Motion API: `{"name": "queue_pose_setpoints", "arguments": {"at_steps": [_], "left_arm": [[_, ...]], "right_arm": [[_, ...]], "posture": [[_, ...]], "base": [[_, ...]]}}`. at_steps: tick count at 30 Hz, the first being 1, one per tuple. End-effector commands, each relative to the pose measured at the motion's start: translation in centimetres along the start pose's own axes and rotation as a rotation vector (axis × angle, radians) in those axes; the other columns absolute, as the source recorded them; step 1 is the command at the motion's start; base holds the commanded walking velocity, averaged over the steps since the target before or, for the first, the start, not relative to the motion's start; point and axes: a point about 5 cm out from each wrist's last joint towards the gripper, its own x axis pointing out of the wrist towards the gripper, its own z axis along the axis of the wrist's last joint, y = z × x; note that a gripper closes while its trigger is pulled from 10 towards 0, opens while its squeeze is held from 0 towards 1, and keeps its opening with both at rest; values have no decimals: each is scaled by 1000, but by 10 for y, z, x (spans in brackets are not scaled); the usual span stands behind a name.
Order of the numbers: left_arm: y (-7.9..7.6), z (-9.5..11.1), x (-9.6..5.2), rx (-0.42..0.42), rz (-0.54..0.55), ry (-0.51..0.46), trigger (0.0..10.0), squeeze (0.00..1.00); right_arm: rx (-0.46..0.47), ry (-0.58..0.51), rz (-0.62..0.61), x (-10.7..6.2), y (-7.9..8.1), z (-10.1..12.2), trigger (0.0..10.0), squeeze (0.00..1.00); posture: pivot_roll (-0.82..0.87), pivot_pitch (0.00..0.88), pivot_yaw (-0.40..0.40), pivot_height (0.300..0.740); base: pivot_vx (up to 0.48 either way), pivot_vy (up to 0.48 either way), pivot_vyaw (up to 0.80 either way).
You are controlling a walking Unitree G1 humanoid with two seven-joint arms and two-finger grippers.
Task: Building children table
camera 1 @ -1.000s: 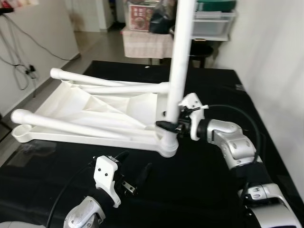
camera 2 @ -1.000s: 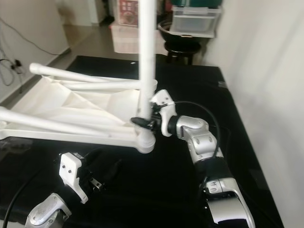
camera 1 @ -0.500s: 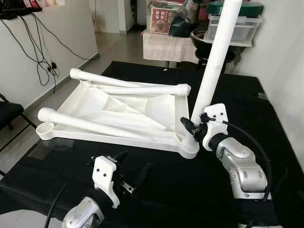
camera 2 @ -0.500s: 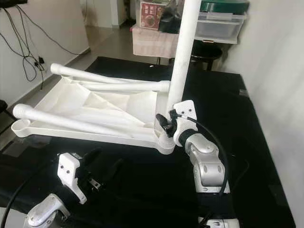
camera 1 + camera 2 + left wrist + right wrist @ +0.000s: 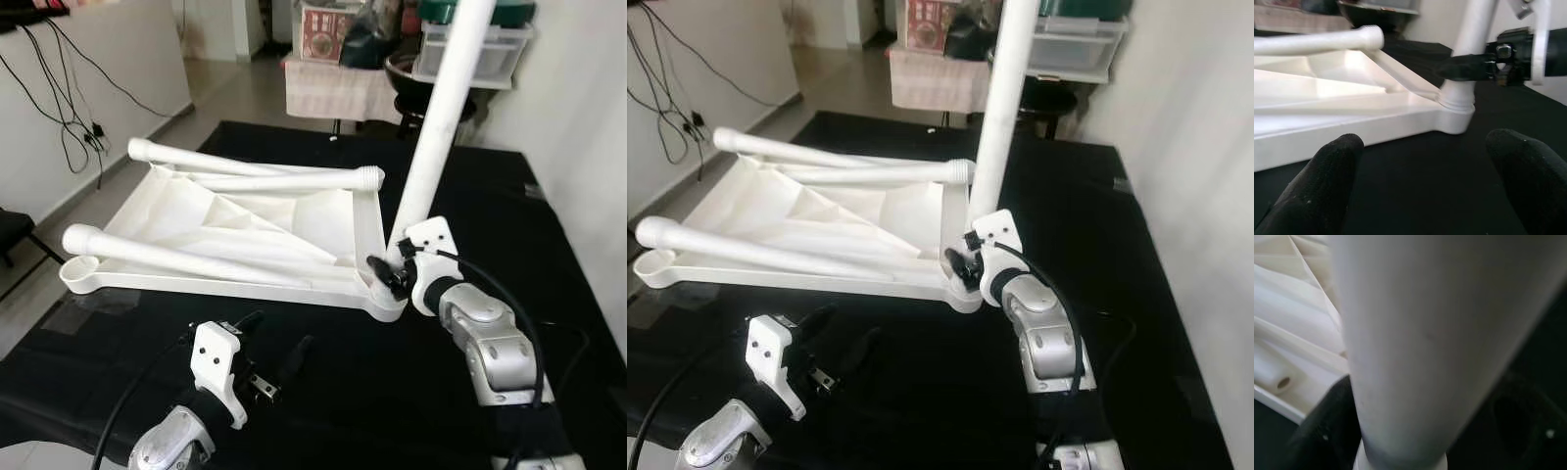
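**A:** The white table top (image 5: pixel 245 220) lies upside down on the black tabletop (image 5: pixel 470 196). The right gripper (image 5: pixel 389 275) is open around the upright leg (image 5: pixel 431 147) just above its corner socket. I'd square the leg up before pressing or twisting, it looks tilted.

**B:** Agreed. The left gripper (image 5: pixel 279 354) hovers spread in front. Three loose legs (image 5: pixel 196 253) lying across the underside could get bumped.

White upturned tabletop (image 5: pixel 245 220) lies flat, one leg (image 5: pixel 436 127) standing in its corner.
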Motion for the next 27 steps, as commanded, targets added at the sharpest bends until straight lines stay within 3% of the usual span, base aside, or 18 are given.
{"name": "queue_pose_setpoints", "arguments": {"at_steps": [1, 3, 4, 7, 10, 12, 15, 21, 27], "left_arm": [[-2, 0, -1, -3, -3, 8, 10000, 0], [-2, 0, -1, -4, -3, 8, 10000, 0], [-3, 0, -1, -4, -4, 7, 10000, 0], [-4, 1, -2, -5, -5, 5, 10000, 0], [-8, 4, -3, -7, -6, 4, 10000, 0], [-8, 4, -3, -8, -6, 4, 10000, 0], [-13, 7, -9, -18, -7, 9, 10000, 0], [-22, 11, -18, -34, -18, 30, 10000, 0], [-31, 13, -27, -57, -31, 56, 10000, 0]], "right_arm": [[4, -5, -4, 1, -4, 2, 10000, 1000], [7, -25, 0, 5, -8, 8, 10000, 1000], [-18, -61, 63, 12, -9, 13, 10000, 0], [-51, -94, 138, 17, -9, 17, 10000, 0], [-61, -146, 347, 23, 3, 17, 10000, 0], [-61, -150, 367, 23, 5, 17, 10000, 0], [13, -226, 592, 26, 22, 29, 10000, 0], [16, -291, 719, 33, 26, 44, 10000, 0], [9, -330, 818, 38, 20, 54, 10000, 0]], "posture": [[54, 86, -49, 740], [54, 86, -49, 740], [62, 98, -47, 740], [66, 101, -45, 740], [85, 119, -40, 740], [85, 119, -40, 740], [107, 155, -23, 740], [152, 204, 7, 740], [171, 230, 26, 740]], "base": [[0, 0, 0], [0, 0, 0], [0, 0, 0], [0, 0, 0], [0, 0, 0], [0, 0, 0], [0, 0, 0], [0, 0, 0], [0, 0, 0]]}}
